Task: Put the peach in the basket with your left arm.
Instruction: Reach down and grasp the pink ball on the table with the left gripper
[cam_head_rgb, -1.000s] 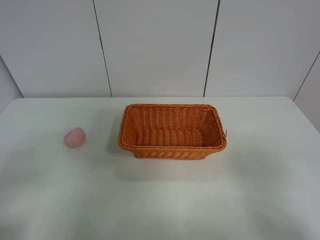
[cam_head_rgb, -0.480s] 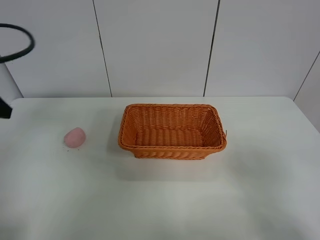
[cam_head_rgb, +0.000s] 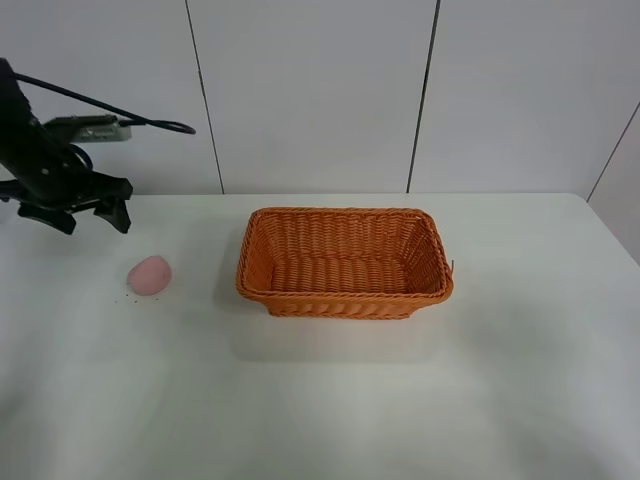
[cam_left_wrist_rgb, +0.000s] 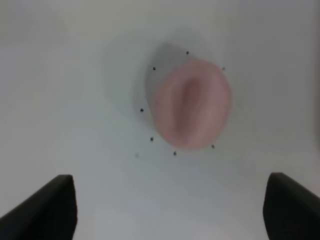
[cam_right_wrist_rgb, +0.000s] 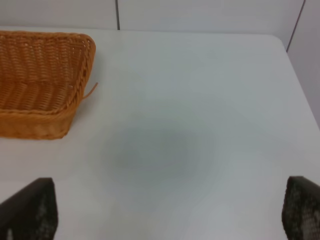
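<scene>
The pale pink peach (cam_head_rgb: 150, 274) lies on the white table, left of the orange wicker basket (cam_head_rgb: 345, 303), which is empty. My left gripper (cam_head_rgb: 90, 218) is open and hovers just behind and left of the peach, not touching it. In the left wrist view the peach (cam_left_wrist_rgb: 192, 102) lies ahead of the gripper (cam_left_wrist_rgb: 170, 210), between its two spread black fingertips (cam_left_wrist_rgb: 47, 210). My right gripper (cam_right_wrist_rgb: 165, 210) is open and empty over bare table to the right of the basket (cam_right_wrist_rgb: 75, 75); it is out of sight in the exterior high view.
Small dark specks (cam_left_wrist_rgb: 151, 139) ring the peach on the table. A black cable (cam_head_rgb: 120, 108) trails from the left arm. A white panelled wall (cam_head_rgb: 320, 100) stands behind the table's far edge.
My left arm has come in from the left edge and now hangs open near the peach. The peach and the basket have not moved.
</scene>
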